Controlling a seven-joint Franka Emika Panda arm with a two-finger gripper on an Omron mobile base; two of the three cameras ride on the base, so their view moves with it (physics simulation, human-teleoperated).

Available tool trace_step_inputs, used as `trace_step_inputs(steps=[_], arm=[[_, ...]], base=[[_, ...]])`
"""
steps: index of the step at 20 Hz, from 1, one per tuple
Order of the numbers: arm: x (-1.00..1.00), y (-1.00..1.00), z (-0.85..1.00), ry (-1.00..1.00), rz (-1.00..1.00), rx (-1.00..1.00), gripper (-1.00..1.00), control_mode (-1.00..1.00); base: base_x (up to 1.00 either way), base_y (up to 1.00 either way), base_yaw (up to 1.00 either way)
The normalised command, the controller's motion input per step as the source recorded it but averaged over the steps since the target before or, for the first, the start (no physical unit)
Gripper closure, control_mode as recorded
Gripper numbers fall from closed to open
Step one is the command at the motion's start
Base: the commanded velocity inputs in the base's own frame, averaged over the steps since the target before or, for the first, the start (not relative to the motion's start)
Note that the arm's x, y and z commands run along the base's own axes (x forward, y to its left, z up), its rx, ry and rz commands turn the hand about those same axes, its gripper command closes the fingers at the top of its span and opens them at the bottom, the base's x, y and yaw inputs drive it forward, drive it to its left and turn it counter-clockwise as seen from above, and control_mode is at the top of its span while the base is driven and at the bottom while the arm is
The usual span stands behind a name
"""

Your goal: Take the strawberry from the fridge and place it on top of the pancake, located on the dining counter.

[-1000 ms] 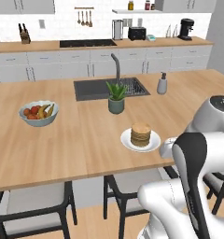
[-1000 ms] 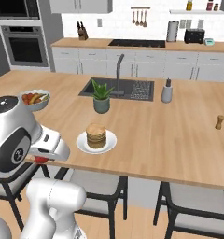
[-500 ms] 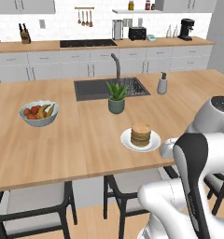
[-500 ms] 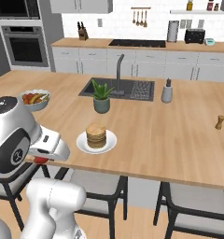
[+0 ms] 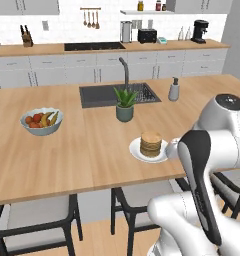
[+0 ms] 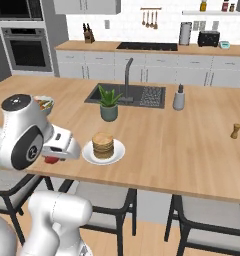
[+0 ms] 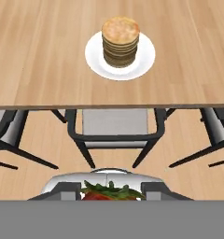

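Two dark fingers of the claw (image 7: 111, 193) sit clamped on the small red strawberry with green leaves (image 7: 104, 192) at the bottom centre of the hand view, off the near edge of the light wood bench (image 7: 39, 56). Upper centre there, the tan stacked pancake (image 7: 120, 41) rests on a small white plate (image 7: 95, 58), with dark chairs (image 7: 115, 133) below the bench edge. Seen from the right base view, the claw (image 6: 53, 159) is at left centre, beside the plate.

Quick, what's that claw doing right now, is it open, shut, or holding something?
Claw: closed on the strawberry, red with green leaves between the fingertips, hanging short of the pancake on the dining counter.
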Motion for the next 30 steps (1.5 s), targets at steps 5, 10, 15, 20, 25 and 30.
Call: trace_step_inputs(steps=[5,10,15,20,25,30], arm=[[1.00,-0.01,0.11,0.00,0.06,0.00,1.00,-1.00],[1.00,-0.16,-0.02,0.10,0.00,0.00,1.00,-1.00],[1.00,-0.11,-0.04,0.06,0.00,0.00,1.00,-1.00],[1.00,-0.16,-0.38,0.00,-0.02,0.00,1.00,-1.00],[1.00,-0.19,-0.38,0.00,0.00,0.00,1.00,-1.00],[0.60,0.00,-0.30,0.03,0.01,0.03,1.00,-1.00]], base=[[0.00,0.00,0.00],[0.00,0.00,0.00],[0.00,0.00,0.00],[0.00,0.00,0.00],[0.00,0.00,0.00],[0.00,0.00,0.00]])
